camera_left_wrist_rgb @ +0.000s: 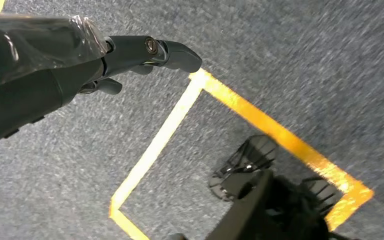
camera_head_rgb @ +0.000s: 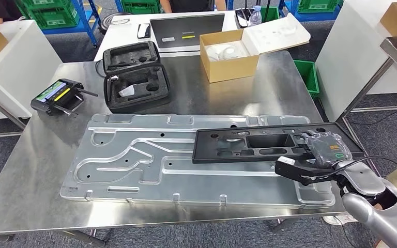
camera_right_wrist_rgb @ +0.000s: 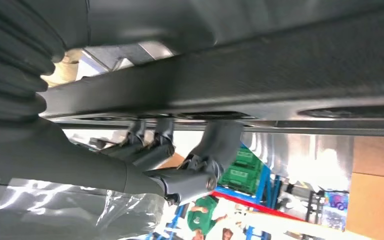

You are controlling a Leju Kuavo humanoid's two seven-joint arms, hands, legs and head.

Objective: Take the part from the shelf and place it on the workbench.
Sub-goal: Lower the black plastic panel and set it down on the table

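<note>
One long black part [camera_head_rgb: 248, 144] is lying on one large embossed metal panel [camera_head_rgb: 134, 160], which is sitting on one steel worktop [camera_head_rgb: 26, 175]. One open black foam case [camera_head_rgb: 134, 77], one open cardboard box [camera_head_rgb: 230, 54] and one handheld controller [camera_head_rgb: 57, 97] are also resting there.

Your robot's right arm [camera_head_rgb: 380, 209] is a smooth silver tube with a rounded silver joint housing near the wrist. A thin black cable loops out beside that wrist. The right hand [camera_head_rgb: 318, 160] is black, with an orange-and-green label on its back and a white tip on one of its long black fingers [camera_head_rgb: 289, 168]. On the left hand [camera_left_wrist_rgb: 55, 65] you see glossy clear plastic film over a dark casing, and a round screw at a dark finger's hinge.
</note>
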